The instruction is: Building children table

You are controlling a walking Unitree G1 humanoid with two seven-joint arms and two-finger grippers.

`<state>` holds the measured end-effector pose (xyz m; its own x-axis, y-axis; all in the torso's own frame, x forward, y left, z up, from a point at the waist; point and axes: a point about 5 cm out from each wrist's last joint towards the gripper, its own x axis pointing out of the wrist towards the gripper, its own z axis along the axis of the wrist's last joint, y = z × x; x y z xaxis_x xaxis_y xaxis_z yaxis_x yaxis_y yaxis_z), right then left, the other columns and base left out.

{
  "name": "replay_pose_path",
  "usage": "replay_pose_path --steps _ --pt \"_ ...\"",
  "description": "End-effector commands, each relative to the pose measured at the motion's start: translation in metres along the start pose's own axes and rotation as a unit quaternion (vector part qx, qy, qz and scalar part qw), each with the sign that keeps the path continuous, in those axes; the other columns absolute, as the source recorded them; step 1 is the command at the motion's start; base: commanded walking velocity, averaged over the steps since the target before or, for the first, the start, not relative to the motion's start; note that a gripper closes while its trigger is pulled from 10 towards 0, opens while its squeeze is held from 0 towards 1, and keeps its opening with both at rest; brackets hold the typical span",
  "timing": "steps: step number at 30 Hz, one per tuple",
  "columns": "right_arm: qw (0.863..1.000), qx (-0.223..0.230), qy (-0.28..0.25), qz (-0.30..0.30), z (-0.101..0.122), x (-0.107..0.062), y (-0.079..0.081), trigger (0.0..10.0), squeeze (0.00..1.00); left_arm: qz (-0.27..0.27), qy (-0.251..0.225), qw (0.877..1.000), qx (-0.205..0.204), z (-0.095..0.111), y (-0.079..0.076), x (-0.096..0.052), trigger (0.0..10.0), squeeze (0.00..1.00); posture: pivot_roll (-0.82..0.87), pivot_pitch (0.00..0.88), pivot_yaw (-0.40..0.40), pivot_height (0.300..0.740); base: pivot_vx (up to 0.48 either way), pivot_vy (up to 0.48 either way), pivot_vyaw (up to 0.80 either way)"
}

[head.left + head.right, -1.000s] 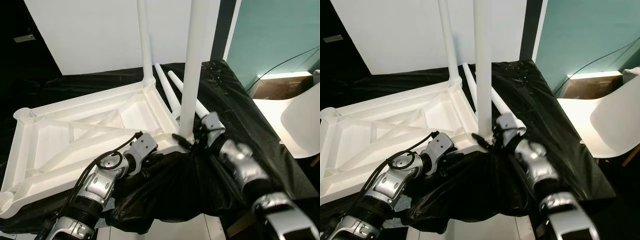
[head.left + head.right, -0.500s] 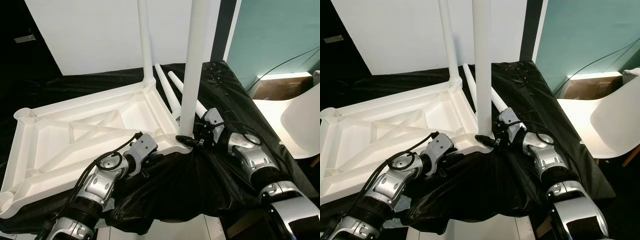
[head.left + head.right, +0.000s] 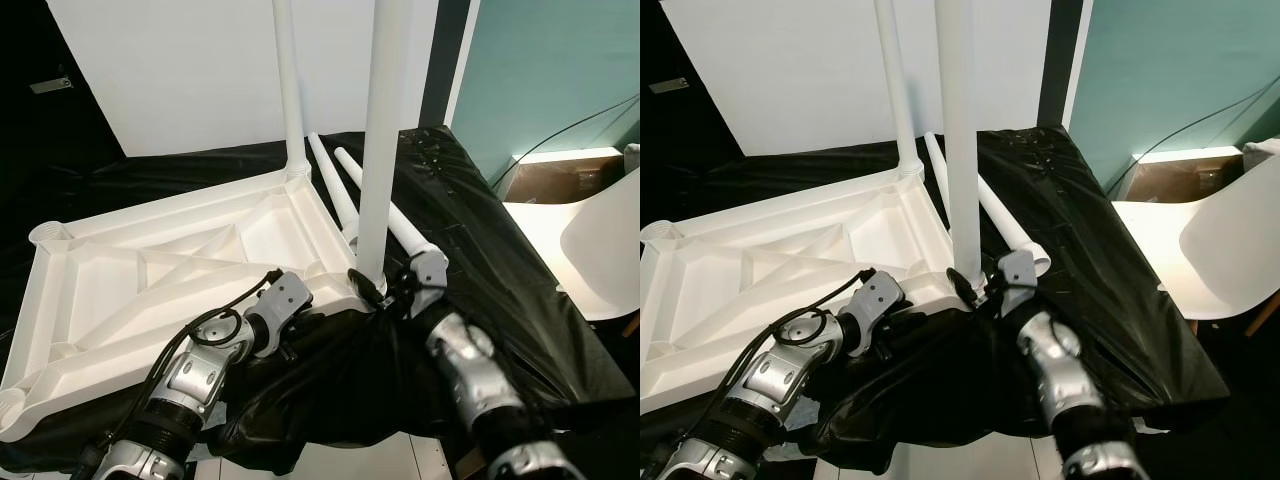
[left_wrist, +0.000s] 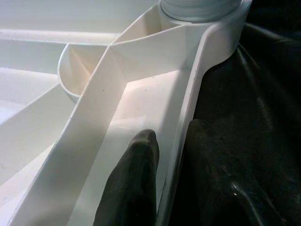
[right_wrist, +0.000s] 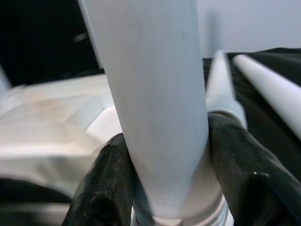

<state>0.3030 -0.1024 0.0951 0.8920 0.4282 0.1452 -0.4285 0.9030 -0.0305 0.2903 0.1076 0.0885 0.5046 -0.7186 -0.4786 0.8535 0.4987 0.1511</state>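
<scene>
White plastic table top (image 3: 170, 270) lies upside down on black sheeting (image 3: 470, 230). Right gripper (image 5: 162, 183) pinches the upright white tubular leg (image 3: 378, 140) at its corner socket; two loose white legs (image 3: 375, 205) lie just beyond. Left gripper (image 4: 162, 169) clamps the ribbed rim beside that socket, forearm low.

The right gripper (image 5: 162, 188), clamped low on the upright white plastic table leg (image 3: 378, 150), now has its wrist rolled back over. Its silver forearm (image 3: 465, 365) reaches in straighter from the near edge of the black-covered table (image 3: 500, 260).
</scene>
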Motion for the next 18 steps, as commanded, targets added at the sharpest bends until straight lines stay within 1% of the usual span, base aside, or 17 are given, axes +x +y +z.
replay_pose_path --steps 1,5,6,7,8,9,10,11,13,14,15,16,17,18 --pt "0.998 0.013 0.023 -0.058 -0.007 0.0 -0.01 0.0 0.0 -0.047 0.058 0.997 -0.035 -0.03 -0.019 0.005 10.0 0.0 -0.01 0.0 0.017 0.74 0.0 0.0 0.0" --pt "0.997 0.016 0.019 -0.067 -0.006 0.001 -0.009 0.0 0.0 -0.049 0.059 0.996 -0.034 -0.03 -0.019 0.005 10.0 0.0 -0.01 0.0 0.017 0.74 0.0 0.0 0.0" --pt "0.997 0.017 0.02 -0.069 -0.006 0.001 -0.008 0.0 0.0 -0.05 0.06 0.996 -0.034 -0.031 -0.02 0.005 10.0 0.0 -0.01 0.0 0.017 0.74 0.0 0.0 0.0" --pt "0.998 0.013 0.025 -0.062 -0.007 0.001 -0.003 0.0 0.0 -0.051 0.06 0.996 -0.033 -0.031 -0.02 0.005 10.0 0.0 0.0 0.0 0.016 0.74 0.0 0.0 0.0" --pt "0.998 0.013 0.025 -0.062 -0.007 0.001 -0.003 0.0 0.0 -0.051 0.06 0.996 -0.033 -0.031 -0.02 0.005 10.0 0.0 0.0 0.0 0.016 0.74 0.0 0.0 0.0" --pt "0.999 0.001 0.032 -0.04 -0.008 0.001 0.004 10.0 0.0 -0.05 0.059 0.996 -0.034 -0.03 -0.02 0.004 10.0 0.0 0.0 0.0 0.018 0.74 0.0 0.0 0.0" --pt "0.999 -0.006 0.037 -0.01 -0.008 0.001 0.008 10.0 1.0 -0.049 0.058 0.996 -0.034 -0.029 -0.019 0.004 10.0 0.0 -0.01 0.0 0.019 0.74 0.0 0.0 0.0" --pt "0.999 -0.006 0.037 -0.01 -0.008 0.001 0.008 10.0 1.0 -0.049 0.058 0.996 -0.034 -0.029 -0.019 0.004 10.0 0.0 -0.01 0.0 0.019 0.74 0.0 0.0 0.0" --pt "0.999 -0.021 0.035 0.034 -0.005 0.001 0.009 10.0 1.0 -0.049 0.059 0.996 -0.034 -0.029 -0.019 0.004 10.0 0.0 -0.01 0.0 0.02 0.74 0.0 0.0 0.0" --pt "0.997 -0.034 0.031 0.055 -0.002 0.001 0.007 10.0 1.0 -0.049 0.059 0.996 -0.034 -0.029 -0.019 0.005 10.0 0.0 -0.01 0.0 0.022 0.74 0.0 0.0 0.0" --pt "0.997 -0.045 0.027 0.064 0.0 0.002 0.005 10.0 1.0 -0.05 0.059 0.996 -0.034 -0.029 -0.019 0.005 10.0 0.0 -0.01 0.0 0.022 0.74 0.0 0.0 0.0" --pt "0.997 -0.045 0.027 0.064 0.0 0.002 0.005 10.0 1.0 -0.05 0.059 0.996 -0.034 -0.029 -0.019 0.005 10.0 0.0 -0.01 0.0 0.022 0.74 0.0 0.0 0.0" --pt "0.994 -0.062 0.027 0.082 0.002 0.003 0.002 10.0 0.0 -0.05 0.059 0.996 -0.034 -0.03 -0.019 0.005 10.0 0.0 -0.02 0.0 0.022 0.74 0.0 0.0 0.0" --pt "0.99 -0.079 0.028 0.112 0.005 0.004 -0.003 10.0 0.0 -0.05 0.059 0.996 -0.034 -0.029 -0.019 0.006 10.0 0.0 -0.02 0.0 0.025 0.74 0.0 0.0 0.0"
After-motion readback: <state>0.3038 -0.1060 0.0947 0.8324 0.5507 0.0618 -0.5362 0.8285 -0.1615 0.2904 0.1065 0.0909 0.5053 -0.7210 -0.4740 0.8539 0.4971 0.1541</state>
